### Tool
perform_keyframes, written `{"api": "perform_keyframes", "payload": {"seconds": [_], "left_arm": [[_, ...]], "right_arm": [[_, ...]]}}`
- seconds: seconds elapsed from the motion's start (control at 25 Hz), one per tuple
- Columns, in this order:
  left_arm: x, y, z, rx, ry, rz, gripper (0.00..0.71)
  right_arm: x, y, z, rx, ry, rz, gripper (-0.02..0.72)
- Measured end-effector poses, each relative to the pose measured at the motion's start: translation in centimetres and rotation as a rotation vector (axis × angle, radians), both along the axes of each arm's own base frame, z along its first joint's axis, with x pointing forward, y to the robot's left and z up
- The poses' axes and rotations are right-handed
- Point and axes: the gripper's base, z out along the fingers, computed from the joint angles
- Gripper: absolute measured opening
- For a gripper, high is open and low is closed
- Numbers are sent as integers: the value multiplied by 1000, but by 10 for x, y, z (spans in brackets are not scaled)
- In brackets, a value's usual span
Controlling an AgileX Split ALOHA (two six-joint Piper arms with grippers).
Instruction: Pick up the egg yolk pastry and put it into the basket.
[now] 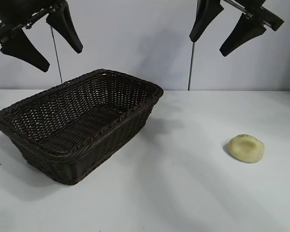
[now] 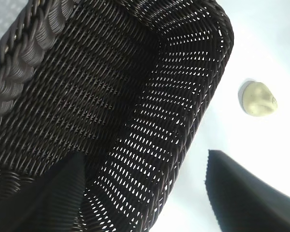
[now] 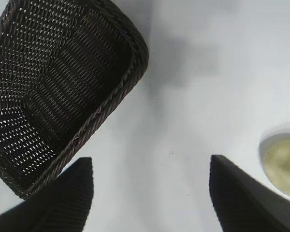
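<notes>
The pale yellow egg yolk pastry (image 1: 247,148) lies on the white table at the right, apart from the dark brown wicker basket (image 1: 82,121) at the left. High above the basket hangs my left gripper (image 1: 63,57), open and empty; its wrist view looks down into the basket (image 2: 111,96) and shows the pastry (image 2: 258,98) beyond it. My right gripper (image 1: 209,47) hangs open high at the upper right, above the bare table between the basket (image 3: 63,92) and the pastry (image 3: 282,166). Nothing sits between the fingers of my left gripper (image 2: 145,166) or my right gripper (image 3: 151,166).
A white table (image 1: 174,193) carries both things, with bare surface between the basket and the pastry and in front of them. A pale wall stands behind, with two thin upright rods (image 1: 190,65) in front of it.
</notes>
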Motion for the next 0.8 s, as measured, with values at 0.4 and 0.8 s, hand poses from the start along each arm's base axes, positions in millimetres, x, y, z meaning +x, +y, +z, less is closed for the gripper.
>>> {"api": "perform_keyframes", "payload": {"seconds": [0.4,0.8], "left_arm": [[0,0,0,0,0,0,514],[0,0,0,0,0,0,514]], "right_arm": [[0,0,0,0,0,0,496],[1,0,0,2,-13,-6,496]]}}
